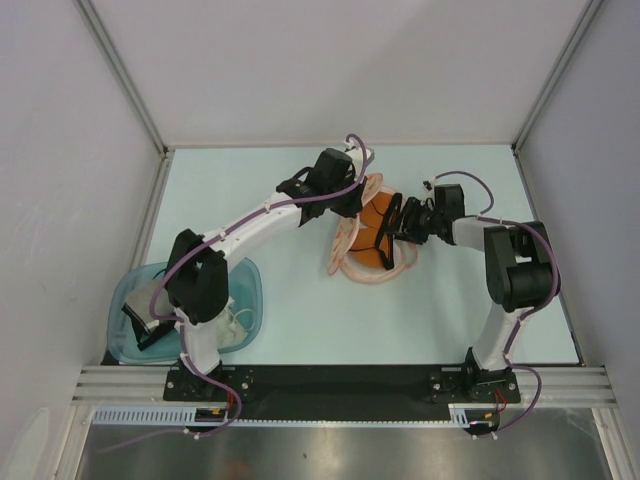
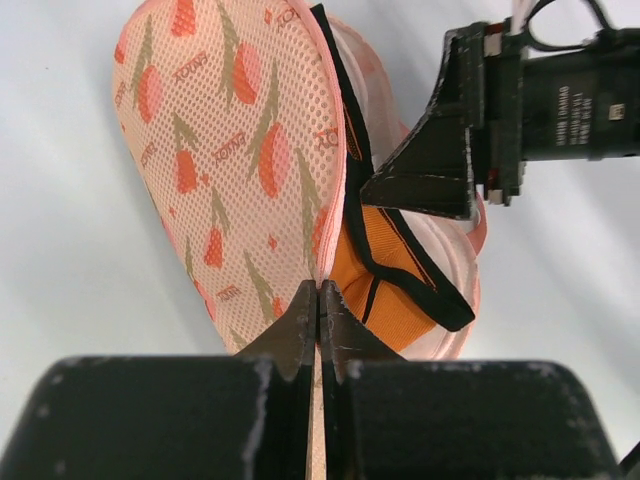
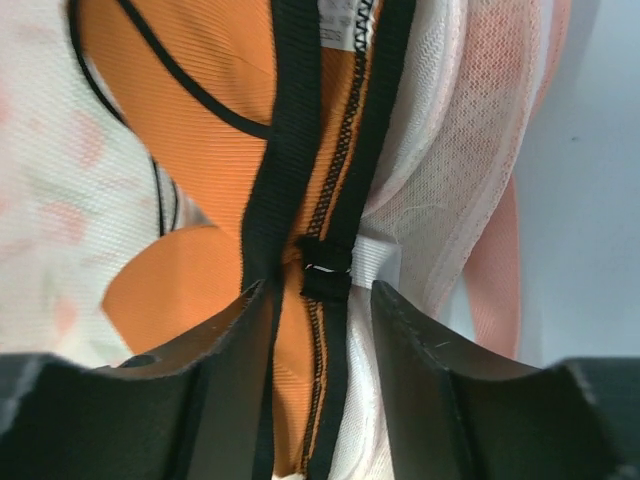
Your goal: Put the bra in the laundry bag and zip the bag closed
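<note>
Bag lying open near tabletop centre, upper flap standing raised. Left fingers pressing fully together on the flap rim at the bag's 10 o'clock. Bra sitting inside the bag, partly showing. Right fingers reaching in from 3 o'clock, standing partly apart, straddling the bra's black band without clamping it.
</note>
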Motion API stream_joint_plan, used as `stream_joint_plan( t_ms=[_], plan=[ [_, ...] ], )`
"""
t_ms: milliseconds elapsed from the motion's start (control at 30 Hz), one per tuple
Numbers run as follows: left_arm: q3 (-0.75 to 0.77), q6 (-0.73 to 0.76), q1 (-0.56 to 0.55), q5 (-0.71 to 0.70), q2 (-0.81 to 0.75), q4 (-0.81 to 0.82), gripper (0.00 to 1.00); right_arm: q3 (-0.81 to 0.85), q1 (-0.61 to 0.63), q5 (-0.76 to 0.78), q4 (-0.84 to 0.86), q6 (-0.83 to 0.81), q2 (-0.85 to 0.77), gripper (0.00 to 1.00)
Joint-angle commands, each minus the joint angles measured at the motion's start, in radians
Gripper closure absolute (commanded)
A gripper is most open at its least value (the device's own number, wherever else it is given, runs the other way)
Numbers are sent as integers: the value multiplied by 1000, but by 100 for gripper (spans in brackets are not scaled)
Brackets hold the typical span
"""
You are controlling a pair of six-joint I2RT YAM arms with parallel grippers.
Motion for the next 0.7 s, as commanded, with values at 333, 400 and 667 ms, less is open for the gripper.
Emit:
stream_joint_plan(
  t_ms=[333,400,667],
  plan=[
    [18,-28,7,44,-55,33,100,38,-5,-36,64,-22,17,73],
    [20,-28,7,46,-52,33,100,36,-6,-36,64,-25,12,80],
    [25,-24,7,39,-58,31,100,47,-9,-7,-3,-56,-12,100]
  ],
)
